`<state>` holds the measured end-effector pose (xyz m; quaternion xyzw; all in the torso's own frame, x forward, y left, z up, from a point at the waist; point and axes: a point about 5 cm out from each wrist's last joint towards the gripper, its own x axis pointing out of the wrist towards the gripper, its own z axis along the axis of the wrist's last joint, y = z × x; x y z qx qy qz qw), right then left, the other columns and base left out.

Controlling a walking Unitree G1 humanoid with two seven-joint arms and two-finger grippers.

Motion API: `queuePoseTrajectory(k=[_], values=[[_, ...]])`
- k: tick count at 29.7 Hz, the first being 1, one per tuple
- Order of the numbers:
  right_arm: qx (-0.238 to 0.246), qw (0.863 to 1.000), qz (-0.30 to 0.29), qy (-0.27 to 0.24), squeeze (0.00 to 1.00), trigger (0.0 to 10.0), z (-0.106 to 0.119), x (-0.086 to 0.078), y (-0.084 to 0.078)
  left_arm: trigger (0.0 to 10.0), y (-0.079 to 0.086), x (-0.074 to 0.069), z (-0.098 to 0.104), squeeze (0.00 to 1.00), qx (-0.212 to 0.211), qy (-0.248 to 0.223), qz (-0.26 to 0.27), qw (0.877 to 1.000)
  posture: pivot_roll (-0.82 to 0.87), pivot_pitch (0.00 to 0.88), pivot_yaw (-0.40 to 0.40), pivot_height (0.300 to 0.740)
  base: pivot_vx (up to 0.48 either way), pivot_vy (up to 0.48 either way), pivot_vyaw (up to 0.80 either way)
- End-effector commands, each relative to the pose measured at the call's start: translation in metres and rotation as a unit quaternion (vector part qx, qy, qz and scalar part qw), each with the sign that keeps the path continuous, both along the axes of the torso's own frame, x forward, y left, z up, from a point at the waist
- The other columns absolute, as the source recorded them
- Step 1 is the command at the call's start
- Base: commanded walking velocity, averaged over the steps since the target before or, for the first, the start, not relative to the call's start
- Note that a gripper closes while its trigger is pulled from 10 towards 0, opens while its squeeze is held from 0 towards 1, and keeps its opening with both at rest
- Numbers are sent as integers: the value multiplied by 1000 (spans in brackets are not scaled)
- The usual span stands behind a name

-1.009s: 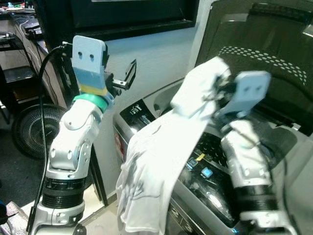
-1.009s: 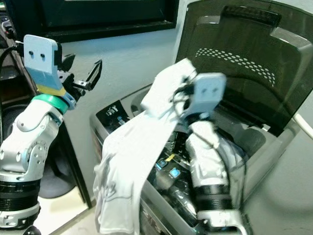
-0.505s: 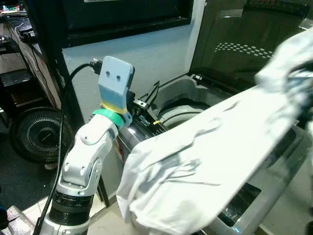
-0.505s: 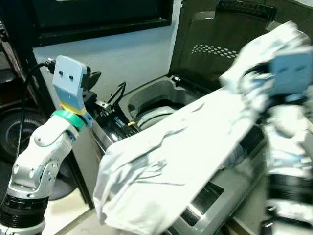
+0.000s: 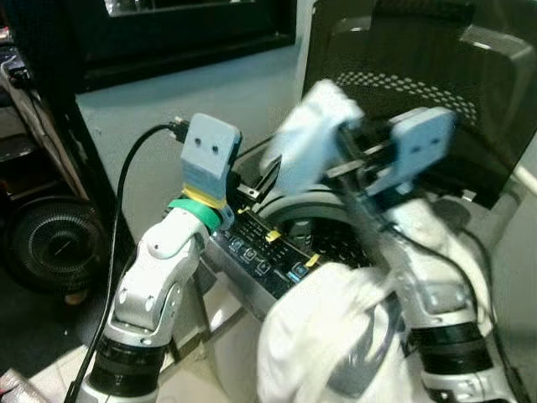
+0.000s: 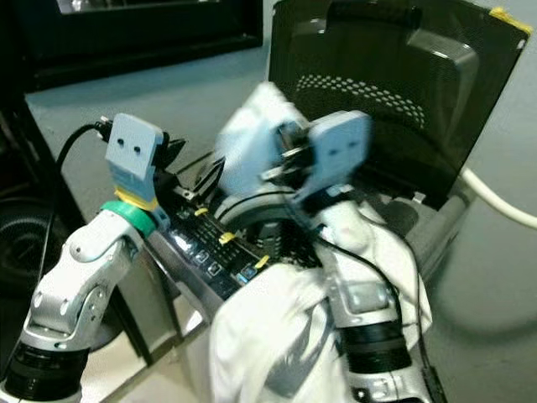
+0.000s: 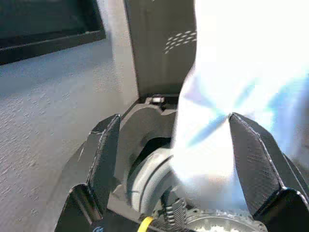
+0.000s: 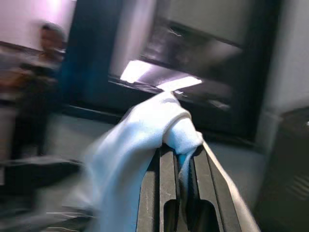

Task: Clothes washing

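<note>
Since half second ago, shirt (image 5: 315,138) swings back from far right to above washer (image 5: 277,252) tub; rest of cloth now bunched low over front edge and right arm. Right gripper (image 5: 340,159) jaws clenched on shirt's top fold, held high before open lid (image 5: 419,75). Left gripper (image 7: 169,159) jaws released, spread wide beside tub rim, near control panel (image 5: 264,252). Judgement: to load well, carry fold over tub centre, lower, drag hanging tail inside before letting go; left jaws could push stray cloth in.
</note>
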<state>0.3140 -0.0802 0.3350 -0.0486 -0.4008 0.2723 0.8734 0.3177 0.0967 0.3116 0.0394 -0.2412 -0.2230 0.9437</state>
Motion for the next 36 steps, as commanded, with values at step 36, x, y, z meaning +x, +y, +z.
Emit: queuePoseTrajectory(k=[36], values=[[157, 985, 67, 18, 0, 10000, 49, 2, -18, 10000, -13, 2, -59, 0, 76, 139, -151, 976, -46, 60, 89, 740, 0, 0, 0]])
